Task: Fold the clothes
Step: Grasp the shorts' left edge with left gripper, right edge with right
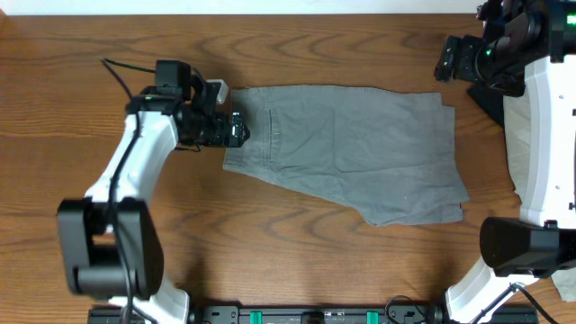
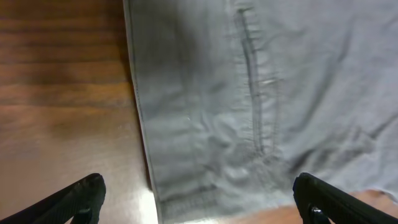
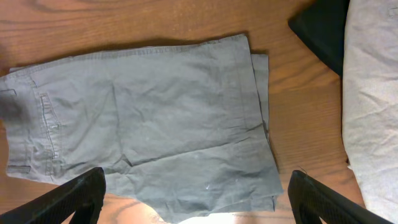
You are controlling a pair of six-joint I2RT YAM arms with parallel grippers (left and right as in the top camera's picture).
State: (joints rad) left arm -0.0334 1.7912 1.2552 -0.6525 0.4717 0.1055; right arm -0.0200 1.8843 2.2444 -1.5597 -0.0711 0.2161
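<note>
Grey shorts (image 1: 351, 148) lie flat on the wooden table, folded in half lengthwise, waistband to the left, leg hems to the right. My left gripper (image 1: 241, 130) hovers at the waistband's left edge; its wrist view shows the waistband and stitched back pocket (image 2: 255, 106) between wide-open fingers (image 2: 199, 202). My right gripper (image 1: 445, 61) is raised at the far right, beyond the hems, open and empty (image 3: 196, 199); its view shows the whole shorts (image 3: 143, 118).
A light grey-tan garment (image 1: 540, 135) lies at the right edge under the right arm, also in the right wrist view (image 3: 373, 99). A black object (image 3: 320, 31) lies beside it. Both arm bases stand at the front edge.
</note>
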